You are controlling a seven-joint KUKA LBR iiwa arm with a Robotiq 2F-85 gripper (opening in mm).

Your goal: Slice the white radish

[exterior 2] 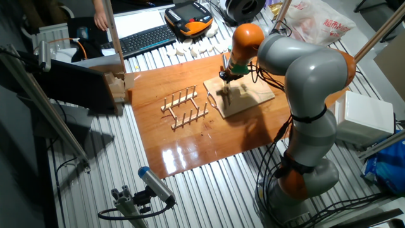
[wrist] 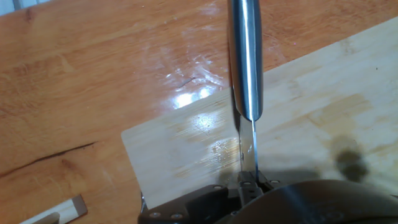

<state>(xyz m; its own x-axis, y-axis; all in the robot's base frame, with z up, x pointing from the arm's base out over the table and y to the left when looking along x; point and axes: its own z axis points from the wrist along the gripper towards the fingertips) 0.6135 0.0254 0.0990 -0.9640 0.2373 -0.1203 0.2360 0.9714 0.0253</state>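
Honestly the sketchy part here is that I can't spot the small pale white radish anywhere on the light wooden cutting board (wrist: 298, 112), which sits toward the right edge of the glossy brown wooden table (exterior 2: 183, 152). The claw (exterior 2: 226, 76) is clenched on a steel-bladed knife (wrist: 245, 62) poised over bare board. If it chops now, it probably just hits wood and dulls the blade, or shoves the board sideways.
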